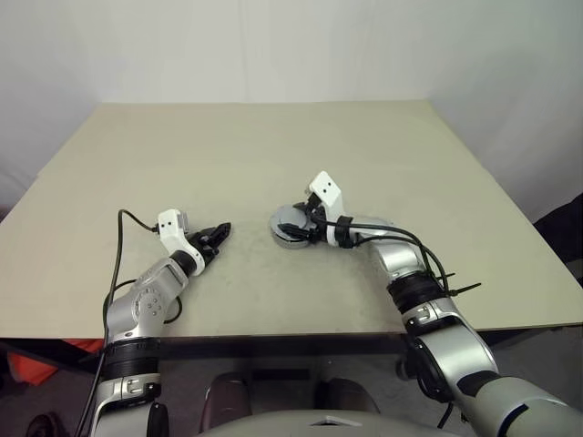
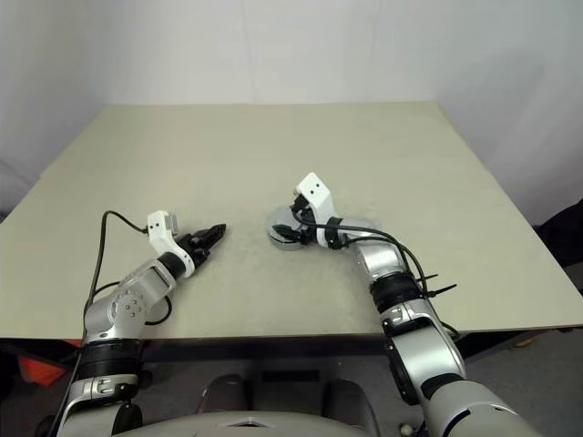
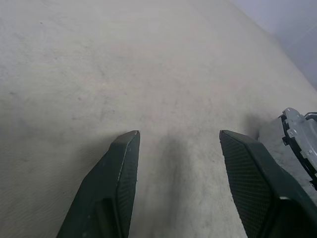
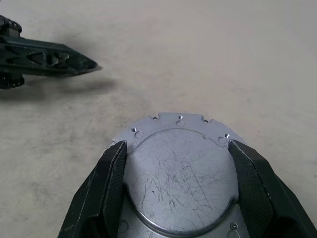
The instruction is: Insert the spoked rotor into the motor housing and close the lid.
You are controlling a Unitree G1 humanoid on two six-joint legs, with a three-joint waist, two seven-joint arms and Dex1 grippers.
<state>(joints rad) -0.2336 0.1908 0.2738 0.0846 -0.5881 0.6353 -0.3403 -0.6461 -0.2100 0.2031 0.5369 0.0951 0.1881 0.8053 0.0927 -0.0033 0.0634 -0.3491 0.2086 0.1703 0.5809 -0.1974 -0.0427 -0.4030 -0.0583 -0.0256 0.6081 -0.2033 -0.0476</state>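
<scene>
Lid (image 4: pixel 181 173) lies straight ahead of the right tool (image 4: pixel 178 148), between its two fingers (image 4: pixel 111 178), so that arm is far the nearer one. The fingers flank the disc's rim on either side; whether they press it or just stand against it I cannot tell, so the grip is uncertain. In the head views the disc sits on top of a round grey part, likely the housing (image 1: pixel 284 235), near the middle of the worktop (image 1: pixel 273 146); judging from that, the lid is already placed and only seating or letting go remains. A round part has no long axis, so the approach turns only on centring the disc over the cup below.

Seen from the right wrist, the lid is dull grey and scratched, with a raised smooth centre and a notched rim dotted with small holes.

Left of the lid, apart from it, the left tool (image 3: pixel 181 144) is spread and empty over bare worktop, pointing toward the lid. No rotor can be made out; it may be under the lid.
</scene>
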